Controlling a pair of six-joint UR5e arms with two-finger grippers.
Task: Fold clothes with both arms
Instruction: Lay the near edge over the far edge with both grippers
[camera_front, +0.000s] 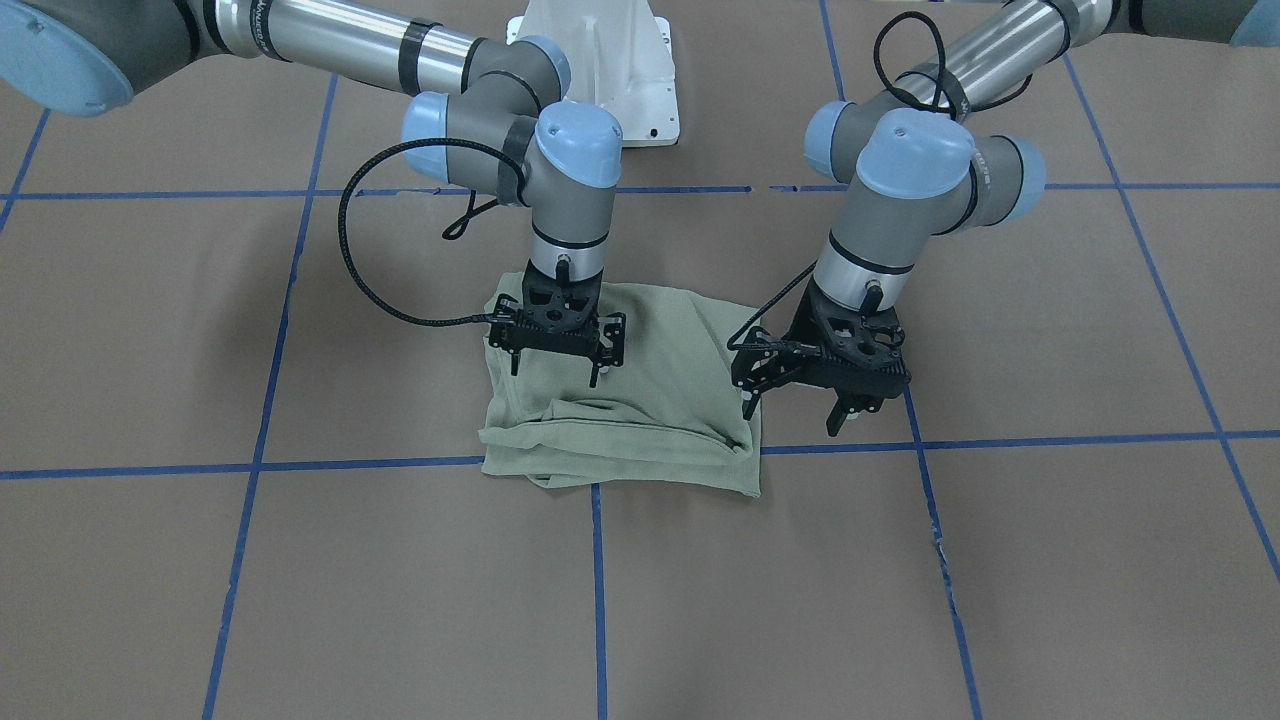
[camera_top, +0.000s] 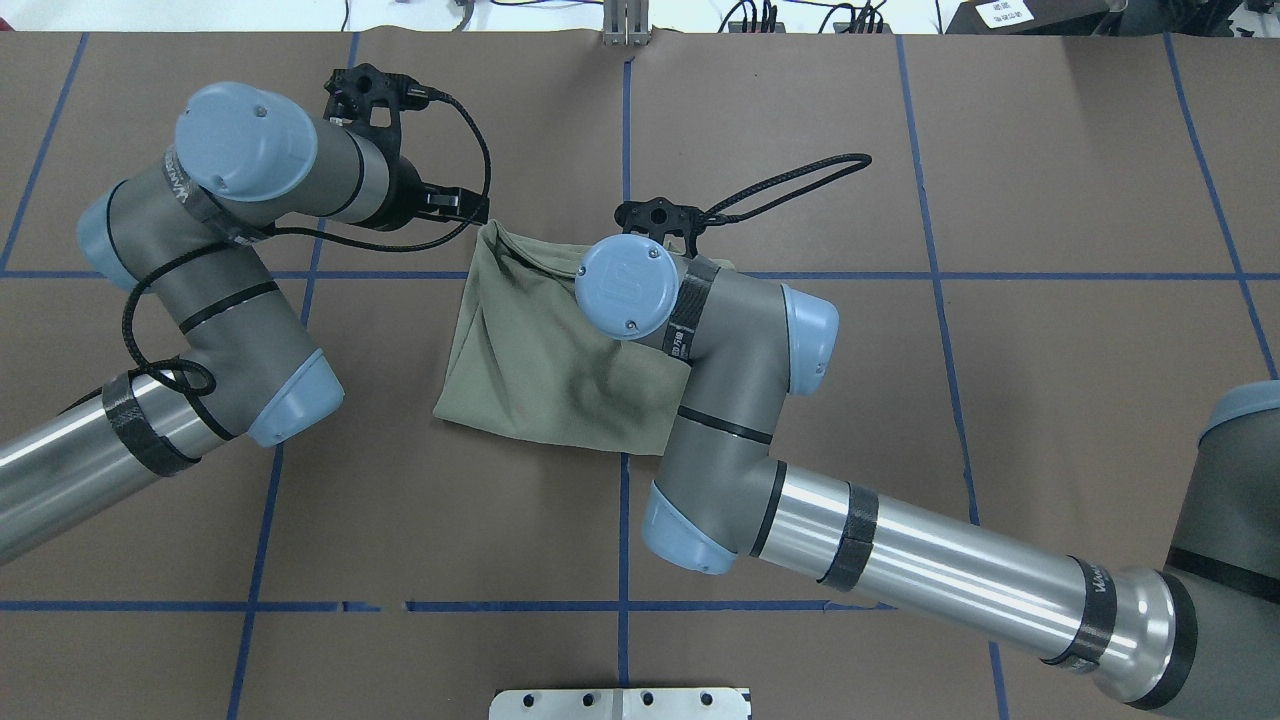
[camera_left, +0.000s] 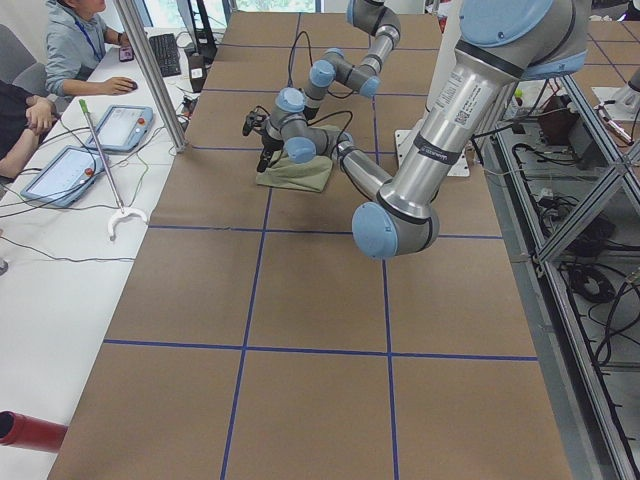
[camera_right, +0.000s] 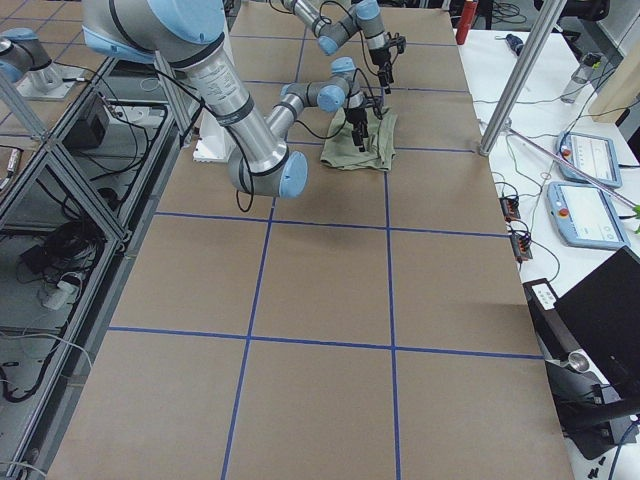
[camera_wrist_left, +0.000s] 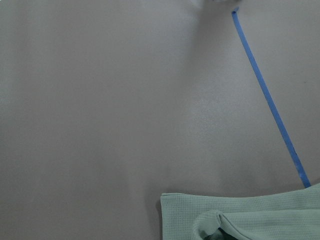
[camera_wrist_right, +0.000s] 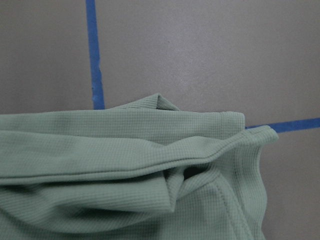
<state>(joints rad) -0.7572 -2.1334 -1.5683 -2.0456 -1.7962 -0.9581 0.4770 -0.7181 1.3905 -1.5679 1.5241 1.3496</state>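
Observation:
The pale green shirt (camera_front: 640, 410) lies folded into a compact, slightly rumpled rectangle on the brown table, where two blue tape lines cross. My right gripper (camera_front: 555, 372) hovers open just above the shirt's far half, its fingers apart with nothing between them. My left gripper (camera_front: 795, 412) hangs open beside the shirt's edge, over bare table, also holding nothing. In the overhead view the shirt (camera_top: 530, 350) is partly covered by the right wrist. The right wrist view shows the layered folded edge of the shirt (camera_wrist_right: 130, 170). A corner of the shirt (camera_wrist_left: 240, 217) appears in the left wrist view.
The white pedestal base (camera_front: 600, 60) stands at the table's robot side. Blue tape lines (camera_front: 598, 600) grid the brown table. People sit at a side desk with tablets (camera_left: 60, 170) past the table's far edge. A metal pole (camera_left: 150, 70) stands near that edge.

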